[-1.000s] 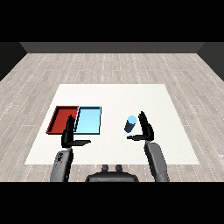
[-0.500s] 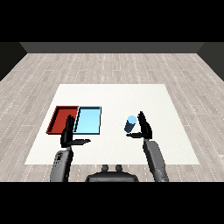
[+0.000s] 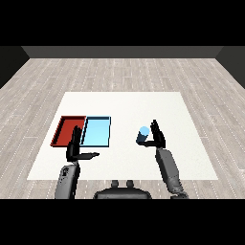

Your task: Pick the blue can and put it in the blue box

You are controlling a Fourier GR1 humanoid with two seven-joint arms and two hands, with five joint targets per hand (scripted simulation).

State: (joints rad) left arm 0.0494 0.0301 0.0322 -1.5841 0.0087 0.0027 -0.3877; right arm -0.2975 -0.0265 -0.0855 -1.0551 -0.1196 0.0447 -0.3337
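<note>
Comparing w/ a sec ago: almost nothing moved. Right robot hand (image 3: 157, 136) still sits just beside the can (image 3: 142, 135), fingers straight, thumb out, not curled round it. Can upright on counter (image 3: 124, 103), well apart from blue tray (image 3: 97, 143). Left robot hand (image 3: 75, 148) released too. Grasp not yet made.

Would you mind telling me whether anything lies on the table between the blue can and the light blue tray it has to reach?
Nothing visible does. The small blue cylindrical can stands upright beside the right robot hand, and only bare white table separates it from the light blue tray. The left robot hand sits nearer than the tray, off that path.
</note>
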